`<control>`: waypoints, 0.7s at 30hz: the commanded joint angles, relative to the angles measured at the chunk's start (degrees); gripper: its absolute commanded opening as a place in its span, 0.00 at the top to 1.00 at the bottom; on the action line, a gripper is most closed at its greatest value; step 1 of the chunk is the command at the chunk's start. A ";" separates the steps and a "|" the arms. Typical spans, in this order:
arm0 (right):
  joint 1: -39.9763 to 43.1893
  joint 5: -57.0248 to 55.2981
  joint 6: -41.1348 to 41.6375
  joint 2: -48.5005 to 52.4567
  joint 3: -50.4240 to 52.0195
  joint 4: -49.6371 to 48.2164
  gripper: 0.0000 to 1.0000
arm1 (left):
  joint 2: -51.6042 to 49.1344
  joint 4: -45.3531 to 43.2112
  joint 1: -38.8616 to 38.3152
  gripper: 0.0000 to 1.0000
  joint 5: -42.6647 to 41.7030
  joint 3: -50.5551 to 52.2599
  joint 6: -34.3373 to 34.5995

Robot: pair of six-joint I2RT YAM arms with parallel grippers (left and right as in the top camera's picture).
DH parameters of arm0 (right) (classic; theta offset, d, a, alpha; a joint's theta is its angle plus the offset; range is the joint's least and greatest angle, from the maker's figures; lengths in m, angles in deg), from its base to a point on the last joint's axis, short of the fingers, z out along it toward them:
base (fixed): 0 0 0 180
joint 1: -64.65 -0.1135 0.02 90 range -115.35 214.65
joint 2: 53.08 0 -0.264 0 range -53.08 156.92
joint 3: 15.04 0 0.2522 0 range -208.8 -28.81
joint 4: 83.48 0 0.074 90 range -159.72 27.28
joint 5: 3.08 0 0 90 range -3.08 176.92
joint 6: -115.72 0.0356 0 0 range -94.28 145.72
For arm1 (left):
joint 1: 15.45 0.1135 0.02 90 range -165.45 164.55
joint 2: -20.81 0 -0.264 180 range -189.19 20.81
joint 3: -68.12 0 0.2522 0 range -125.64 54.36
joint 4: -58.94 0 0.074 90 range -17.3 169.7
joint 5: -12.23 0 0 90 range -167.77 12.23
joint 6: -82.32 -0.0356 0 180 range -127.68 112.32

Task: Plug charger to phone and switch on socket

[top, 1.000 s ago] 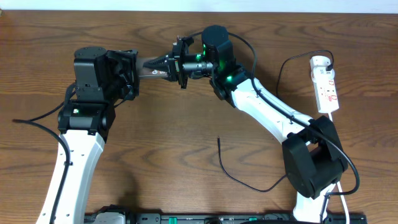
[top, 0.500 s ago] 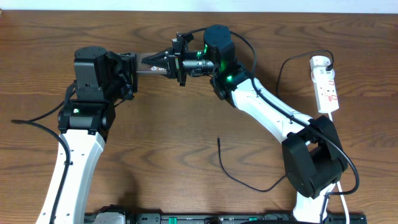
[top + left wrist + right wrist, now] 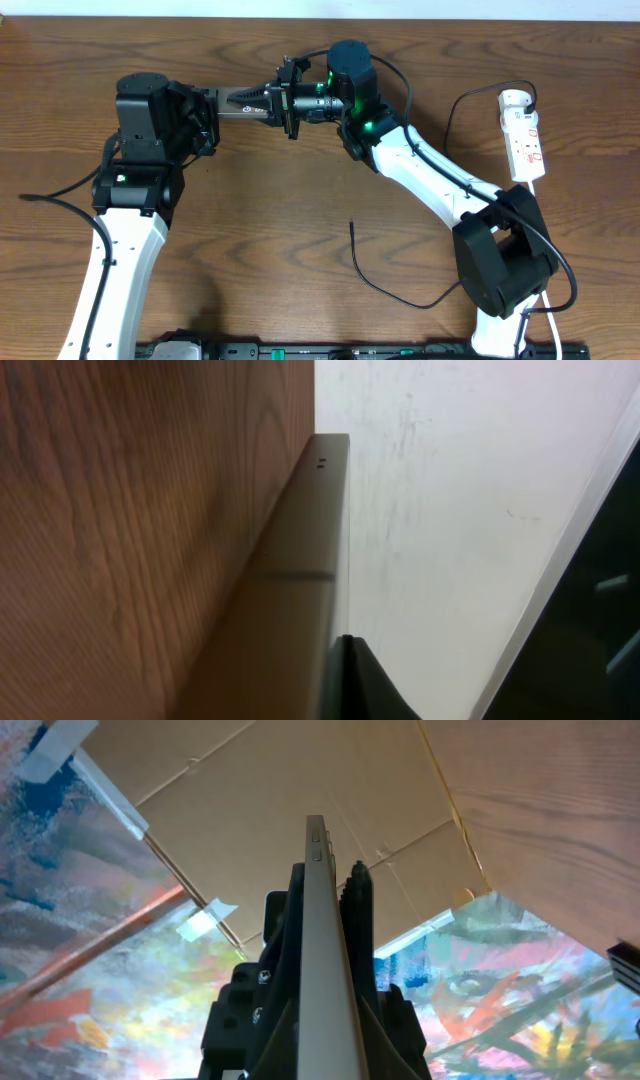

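Held edge-on, well left of socket (image 3: 524,140): phone (image 3: 228,100), left jaws and right jaws both clamped on it.

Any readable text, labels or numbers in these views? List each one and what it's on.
No text can be read in any view.
The phone: face seen at a slant, nothing readable.
The socket: red marks on its white face, too small to read.
Both wrist views: no text.
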 commanded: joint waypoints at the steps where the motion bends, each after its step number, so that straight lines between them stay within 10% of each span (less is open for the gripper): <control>1: -1.90 4.61 -4.22 -1.01 -1.11 -1.16 0.99 | -0.39 0.83 -0.11 0.92 -0.72 -1.16 -2.10; 9: -1.88 4.61 -4.61 -1.03 -1.11 -1.16 0.97 | -0.39 0.83 -0.11 0.92 -0.94 -1.16 -2.10; 21: -1.44 4.59 -5.49 -1.03 -1.11 -1.18 0.01 | -0.39 0.37 -0.09 0.93 -0.92 -1.16 -2.14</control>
